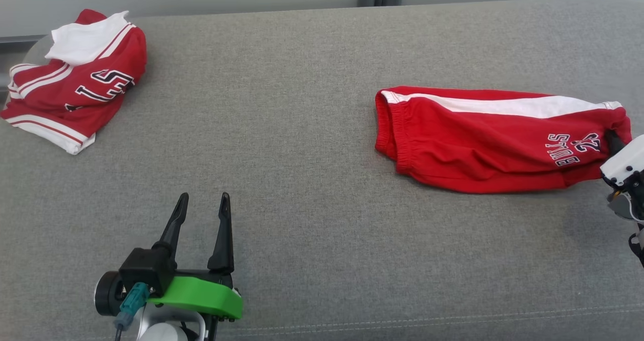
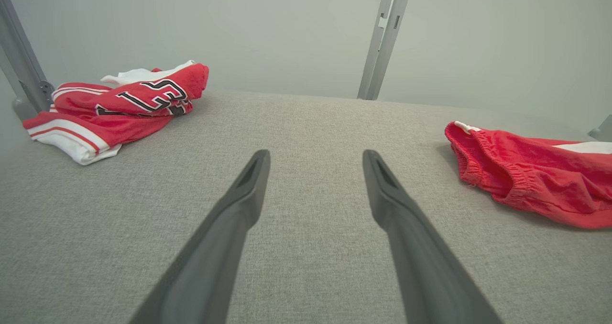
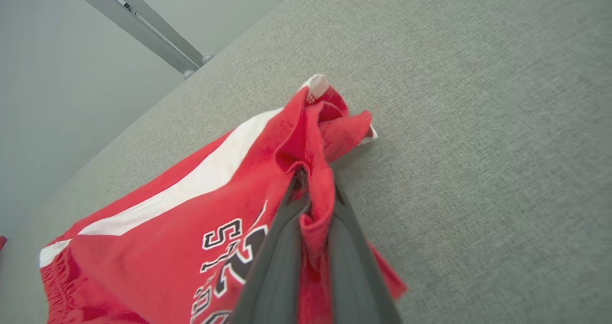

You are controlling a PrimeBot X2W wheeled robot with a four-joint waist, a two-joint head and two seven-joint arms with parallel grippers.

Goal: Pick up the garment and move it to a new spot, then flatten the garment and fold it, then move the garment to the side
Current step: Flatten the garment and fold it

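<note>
Two red garments lie on the grey surface (image 1: 302, 130): shorts (image 1: 483, 140) at centre right, a folded jersey (image 1: 80, 84) at upper left. The right gripper (image 3: 313, 195), at the right edge, has its jaws clenched on the shorts' leg hem. The left gripper (image 1: 204, 196), lower left, has its jaws spread and holds nothing.

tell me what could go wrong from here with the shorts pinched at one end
1. The right gripper is shut on just a bunched bit of hem of the red shorts; a pull might slip it free.
2. The rest lies on the grey surface, so dragging by one end may crumple them.
3. The left gripper is open and apart from them, giving no support.
</note>
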